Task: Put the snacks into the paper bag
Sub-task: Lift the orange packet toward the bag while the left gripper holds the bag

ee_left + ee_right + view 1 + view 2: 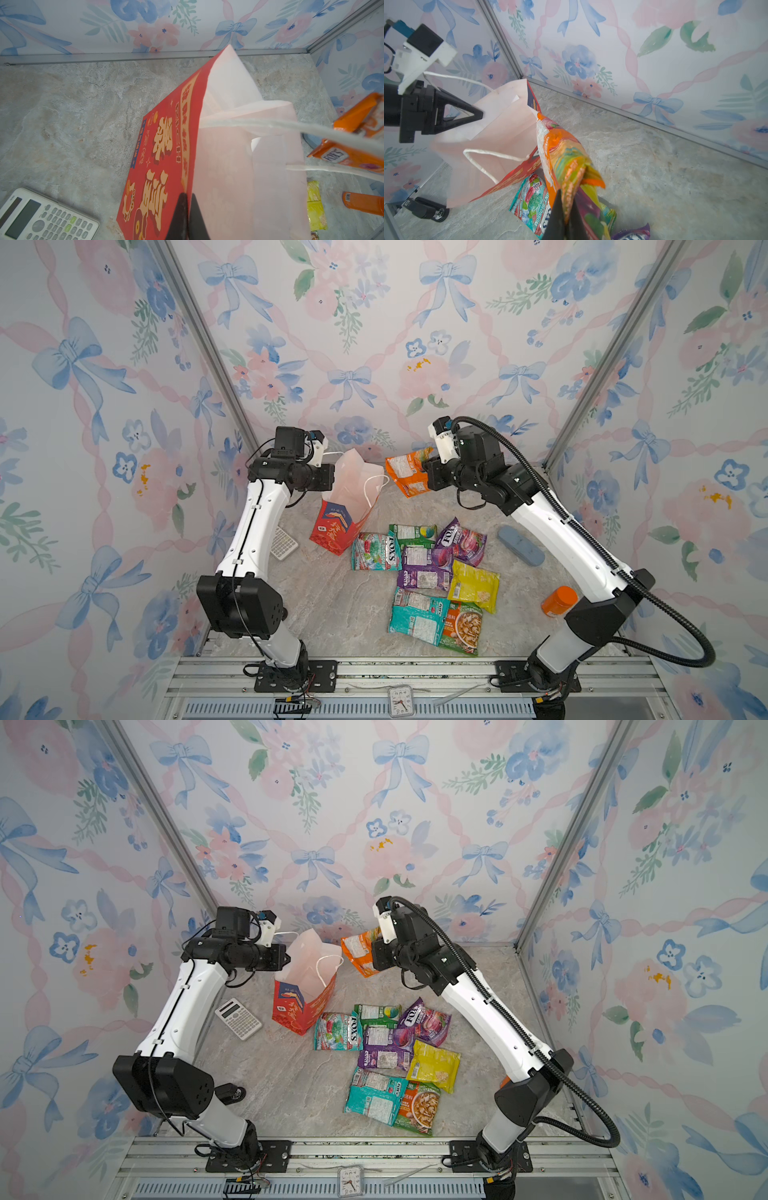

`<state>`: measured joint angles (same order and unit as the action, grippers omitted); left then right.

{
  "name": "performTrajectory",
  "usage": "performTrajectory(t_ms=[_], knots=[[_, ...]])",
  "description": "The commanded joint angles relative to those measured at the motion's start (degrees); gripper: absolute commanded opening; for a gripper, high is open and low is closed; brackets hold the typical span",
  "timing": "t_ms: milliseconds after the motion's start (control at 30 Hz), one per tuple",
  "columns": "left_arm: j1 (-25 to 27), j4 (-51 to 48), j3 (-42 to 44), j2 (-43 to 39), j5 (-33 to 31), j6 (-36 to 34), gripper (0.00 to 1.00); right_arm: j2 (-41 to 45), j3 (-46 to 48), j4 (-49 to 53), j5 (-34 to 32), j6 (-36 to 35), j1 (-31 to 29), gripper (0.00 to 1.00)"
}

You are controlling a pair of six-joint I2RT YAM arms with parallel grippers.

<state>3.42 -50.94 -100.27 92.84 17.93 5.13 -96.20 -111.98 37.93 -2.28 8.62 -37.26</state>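
Floral wallpaper w/ blue bows on all three walls, grey marble-look table (332,605) under everything.

Bag (345,506) is at the far left of the table, tilted, mouth open, white inside showing in both top views. Can't tell if its whole base is flat on the table. Left end effector (188,196) is clamped on the bag's left wall near the rim, fingers pressed together w/ the paper between them (clearest in the left wrist view).

Right end effector (566,199) is pinched shut on the orange packet (409,472), holding it in the air just right of the bag mouth. In the right wrist view the packet's far corner sits right at the bag rim, can't tell if it's touching.

Other snacks lie in a loose overlapping bunch on the table, near-right of the bag:
- teal FOX'S packet (374,551), just beside the bag base
- green packet (411,533)
- purple FOX'S packet (461,541)
- purple packet (424,572)
- yellow packet (473,585)
- big teal packet (417,616) and noodle packet (461,628), nearest of the lot

Misc: calculator (238,1018) left of the bag, blue case (520,545) on the right, orange bottle (559,601) by the right arm.
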Motion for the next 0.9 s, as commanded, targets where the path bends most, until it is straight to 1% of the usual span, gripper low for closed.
performTrajectory(t_ms=[0, 100, 367, 533, 633, 767, 867], knots=[[0.36, -0.48, 0.88, -2.3, 1.27, -0.78, 0.0, -2.98, -6.22, 0.39, -3.23, -3.06, 0.35, 0.0], [0.45, -0.48, 1.21, -2.35, 1.25, -0.94, 0.0, -5.54, -11.14, -0.07, -3.69, -4.78, -0.28, 0.0], [0.66, -0.47, 2.27, -2.21, 1.7, -1.09, 0.0, -13.99, -26.52, 1.05, -6.88, -10.69, -4.47, 0.0], [0.62, -0.39, 2.67, -2.05, 1.67, -1.33, 0.0, -19.18, -34.02, 2.05, -4.91, -11.0, -6.85, 0.0], [0.65, -0.44, 2.71, -1.91, 1.78, -1.34, 0.0, -20.89, -35.6, 2.32, -3.99, -11.0, -8.53, 0.0], [0.62, -0.39, 2.89, -1.73, 1.63, -1.67, 0.0, -21.66, -35.5, 3.64, -2.21, -10.32, -9.89, 0.0], [0.53, -0.39, 2.97, -1.62, 1.41, -1.79, 0.0, -21.21, -34.08, 5.28, -2.37, -9.97, -10.45, 0.0]])
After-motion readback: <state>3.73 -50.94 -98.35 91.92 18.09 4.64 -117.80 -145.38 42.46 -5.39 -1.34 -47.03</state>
